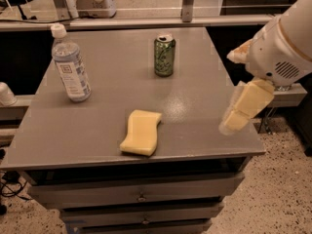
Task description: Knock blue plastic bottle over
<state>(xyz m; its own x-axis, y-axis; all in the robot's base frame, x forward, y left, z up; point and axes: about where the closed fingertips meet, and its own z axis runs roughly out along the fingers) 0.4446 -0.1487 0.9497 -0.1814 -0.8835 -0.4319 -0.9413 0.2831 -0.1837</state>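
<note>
The blue plastic bottle (71, 67) stands upright at the back left of the grey table (112, 106). It is clear and bluish, with a white cap and a pale label. My gripper (243, 108), cream-coloured on a white arm, hangs at the table's right front edge. It is far to the right of the bottle and touches nothing.
A green drink can (165, 55) stands upright at the back middle of the table. A yellow sponge (142, 132) lies near the front middle, between gripper and bottle. Drawers (141, 197) sit below the tabletop. A white object (6, 94) lies on a ledge at far left.
</note>
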